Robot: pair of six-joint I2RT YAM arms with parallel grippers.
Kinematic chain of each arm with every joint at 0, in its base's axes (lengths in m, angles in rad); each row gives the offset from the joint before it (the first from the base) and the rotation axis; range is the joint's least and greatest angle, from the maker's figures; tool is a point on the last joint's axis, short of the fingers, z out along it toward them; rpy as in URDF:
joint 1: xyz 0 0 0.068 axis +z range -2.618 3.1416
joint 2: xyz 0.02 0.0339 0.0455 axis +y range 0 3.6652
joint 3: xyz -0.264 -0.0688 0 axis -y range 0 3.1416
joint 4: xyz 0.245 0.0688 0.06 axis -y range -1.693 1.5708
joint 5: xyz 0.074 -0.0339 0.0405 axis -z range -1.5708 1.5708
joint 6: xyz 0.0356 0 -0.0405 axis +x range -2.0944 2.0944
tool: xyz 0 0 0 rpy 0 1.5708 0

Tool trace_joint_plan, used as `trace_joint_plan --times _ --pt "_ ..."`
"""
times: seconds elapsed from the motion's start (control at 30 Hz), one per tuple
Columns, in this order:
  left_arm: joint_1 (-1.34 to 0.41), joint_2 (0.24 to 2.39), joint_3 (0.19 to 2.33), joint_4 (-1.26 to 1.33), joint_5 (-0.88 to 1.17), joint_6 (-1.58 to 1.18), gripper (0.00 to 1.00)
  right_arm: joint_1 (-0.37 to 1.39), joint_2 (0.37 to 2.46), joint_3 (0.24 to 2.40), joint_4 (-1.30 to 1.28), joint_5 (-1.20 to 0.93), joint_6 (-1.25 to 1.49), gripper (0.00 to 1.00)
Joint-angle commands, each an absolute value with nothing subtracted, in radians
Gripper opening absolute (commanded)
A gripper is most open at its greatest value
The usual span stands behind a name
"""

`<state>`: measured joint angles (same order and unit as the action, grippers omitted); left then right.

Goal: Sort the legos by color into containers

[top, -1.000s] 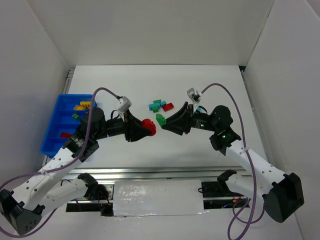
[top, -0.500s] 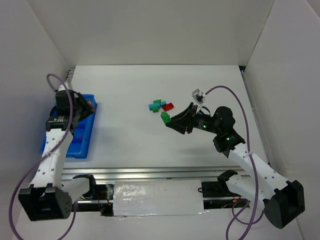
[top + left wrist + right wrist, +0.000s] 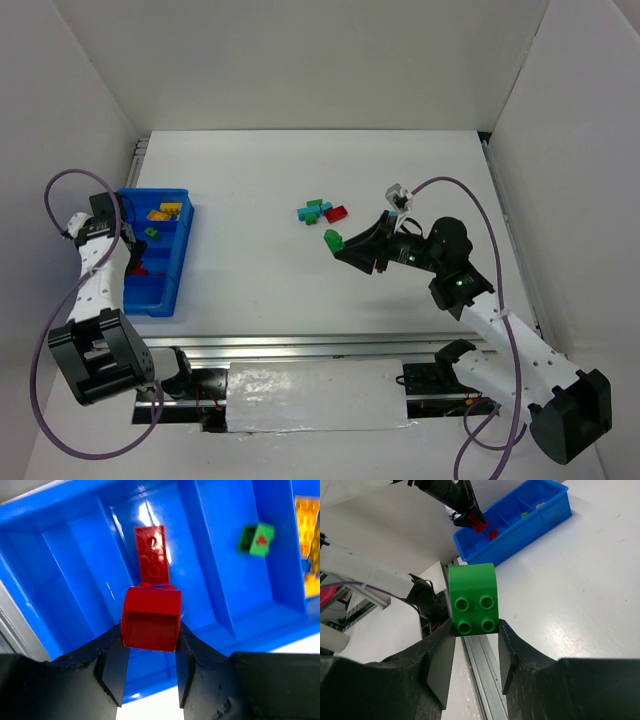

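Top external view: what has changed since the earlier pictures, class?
The left gripper swung left from mid-table to above the blue tray, still shut on the red brick. The right gripper kept its green brick, hardly moving. The loose bricks mid-table stayed put.

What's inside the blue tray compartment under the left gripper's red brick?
One flat red plastic brick lies on that compartment's floor in the long blue plastic tray. The rounded red brick clamped in the left gripper hides the floor behind it.

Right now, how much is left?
Yellows, a green brick and a red brick sit in the tray. The left gripper holds a red round brick above the red one; the right gripper holds a green round brick. A pile waits on the table.
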<state>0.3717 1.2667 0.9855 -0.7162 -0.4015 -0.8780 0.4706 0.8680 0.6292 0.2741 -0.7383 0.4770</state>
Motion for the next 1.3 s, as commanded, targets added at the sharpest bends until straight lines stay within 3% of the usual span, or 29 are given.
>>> trace_joint_plan --times 0.0,0.87,1.03,1.13,1.23,1.27 --pt "0.413 1.255 0.991 -0.686 -0.396 -0.917 0.0 0.466 0.831 0.632 0.259 -0.75 0.457 0.0" --pt "0.437 1.247 0.948 -0.62 -0.31 -0.882 0.0 0.466 0.811 0.618 0.272 -0.782 0.471 0.0" --pt "0.437 1.252 0.942 -0.611 -0.292 -0.877 0.1 0.466 0.802 0.617 0.267 -0.787 0.471 0.0" --pt "0.437 1.267 0.94 -0.606 -0.284 -0.874 0.23 0.466 0.793 0.609 0.273 -0.793 0.472 0.0" --pt "0.437 1.273 0.936 -0.6 -0.272 -0.873 0.44 0.466 0.785 0.604 0.275 -0.801 0.474 0.0" --pt "0.437 1.27 0.933 -0.597 -0.273 -0.874 0.57 0.466 0.784 0.606 0.273 -0.804 0.474 0.0"
